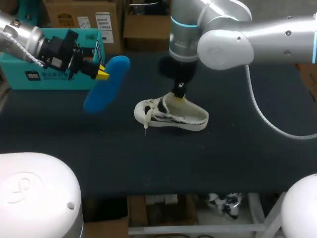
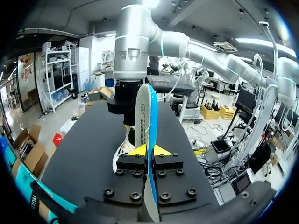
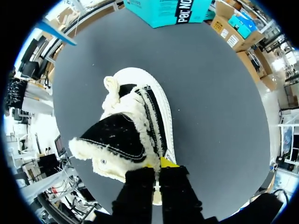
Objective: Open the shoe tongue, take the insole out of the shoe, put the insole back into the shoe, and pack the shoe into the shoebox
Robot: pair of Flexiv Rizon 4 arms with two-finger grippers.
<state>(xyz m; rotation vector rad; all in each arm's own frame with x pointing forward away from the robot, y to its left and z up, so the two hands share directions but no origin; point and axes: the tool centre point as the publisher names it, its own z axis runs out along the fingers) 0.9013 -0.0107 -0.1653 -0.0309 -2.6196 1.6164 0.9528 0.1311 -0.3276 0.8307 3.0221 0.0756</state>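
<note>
A white shoe [image 1: 171, 115] with black stripes and a fleecy lining lies on the black table, its toe toward my left. My right gripper [image 1: 179, 94] comes down on the far side of the shoe's collar. In the right wrist view this gripper [image 3: 157, 166] is shut on the collar edge of the shoe [image 3: 135, 123]. My left gripper [image 1: 101, 74] hovers above the table to the left of the shoe, shut on a blue insole [image 1: 106, 82]. In the left wrist view the insole [image 2: 142, 112] stands edge-on between the fingers of the left gripper [image 2: 149, 150]. The shoe [image 2: 120, 154] lies ahead of it.
A teal shoebox [image 1: 49, 74] stands at the table's back left, behind my left arm; it also shows beyond the shoe's toe as the shoebox [image 3: 173, 9]. Bare black table [image 1: 237, 153] lies in front of and to the right of the shoe.
</note>
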